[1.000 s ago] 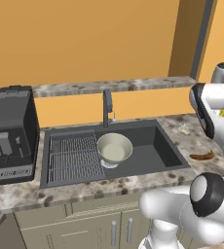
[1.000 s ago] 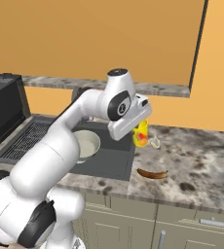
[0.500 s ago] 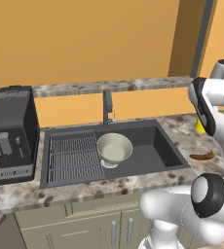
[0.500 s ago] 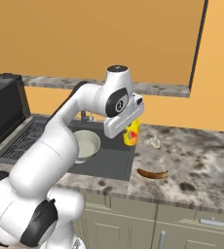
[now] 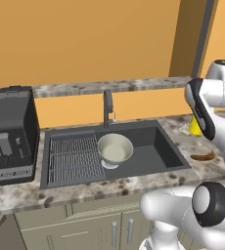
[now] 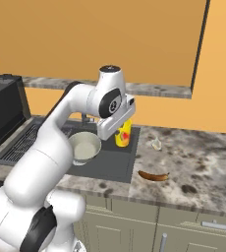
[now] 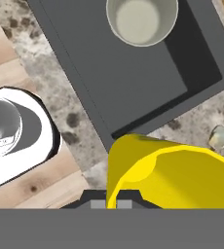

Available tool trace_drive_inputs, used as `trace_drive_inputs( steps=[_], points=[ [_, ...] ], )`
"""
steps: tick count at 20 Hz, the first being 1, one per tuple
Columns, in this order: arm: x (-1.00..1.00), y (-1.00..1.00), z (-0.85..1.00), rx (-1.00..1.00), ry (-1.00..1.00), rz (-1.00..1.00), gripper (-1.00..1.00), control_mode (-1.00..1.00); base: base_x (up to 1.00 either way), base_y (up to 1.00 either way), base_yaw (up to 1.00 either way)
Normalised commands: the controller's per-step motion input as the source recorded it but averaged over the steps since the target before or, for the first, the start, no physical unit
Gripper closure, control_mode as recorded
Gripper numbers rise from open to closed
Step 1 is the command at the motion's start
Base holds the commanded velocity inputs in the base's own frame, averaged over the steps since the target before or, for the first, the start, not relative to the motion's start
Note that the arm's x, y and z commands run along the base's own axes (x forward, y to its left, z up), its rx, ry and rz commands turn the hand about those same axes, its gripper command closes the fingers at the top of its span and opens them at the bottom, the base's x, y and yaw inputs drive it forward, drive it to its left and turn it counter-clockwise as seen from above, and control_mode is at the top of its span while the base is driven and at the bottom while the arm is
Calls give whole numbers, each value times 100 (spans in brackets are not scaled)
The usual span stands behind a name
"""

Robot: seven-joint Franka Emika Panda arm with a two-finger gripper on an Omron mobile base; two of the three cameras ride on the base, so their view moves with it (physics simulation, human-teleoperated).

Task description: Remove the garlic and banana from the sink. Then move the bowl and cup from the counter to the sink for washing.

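My gripper (image 6: 121, 129) is shut on the yellow cup (image 6: 123, 133), holding it just above the right rim of the dark sink (image 6: 110, 163). In the hand view the cup (image 7: 167, 175) sits close at the bottom, over the counter edge beside the sink (image 7: 133, 82). The grey bowl (image 5: 115, 149) rests inside the basin by the wire rack; it also shows as the bowl (image 6: 84, 146) and the bowl (image 7: 142, 19). The banana (image 6: 153, 175) lies on the counter right of the sink, and the garlic (image 6: 155, 143) sits farther back on that counter.
A black coffee machine (image 5: 11, 132) stands on the counter left of the sink. The dark faucet (image 5: 107, 105) rises behind the basin. A ribbed rack (image 5: 75, 156) covers the sink's left half. A raised ledge runs along the orange back wall.
The gripper has carried the cup leftward from over the right counter to the sink's right edge. Bowl, banana and garlic have stayed put.
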Motion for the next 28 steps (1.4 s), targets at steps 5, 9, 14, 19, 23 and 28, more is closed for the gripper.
trace_drive_inputs(
  steps=[5, 9, 14, 19, 23, 28],
  points=[
    [0, 30, -2, 2, 5, 7, 100, -100, 0, 0, 0],
    [5, 27, -5, 4, 8, 8, 100, -100, 0, 0, 0],
    [12, 24, -6, 1, 5, 7, 100, -100, 0, 0, 0],
    [16, 20, -9, 1, 5, 7, 100, -100, 0, 0, 0],
    [19, 17, -11, 0, 2, 5, 100, -100, 0, 0, 0],
    [23, 14, -12, 0, 2, 4, 100, -100, 0, 0, 0]
  ],
)
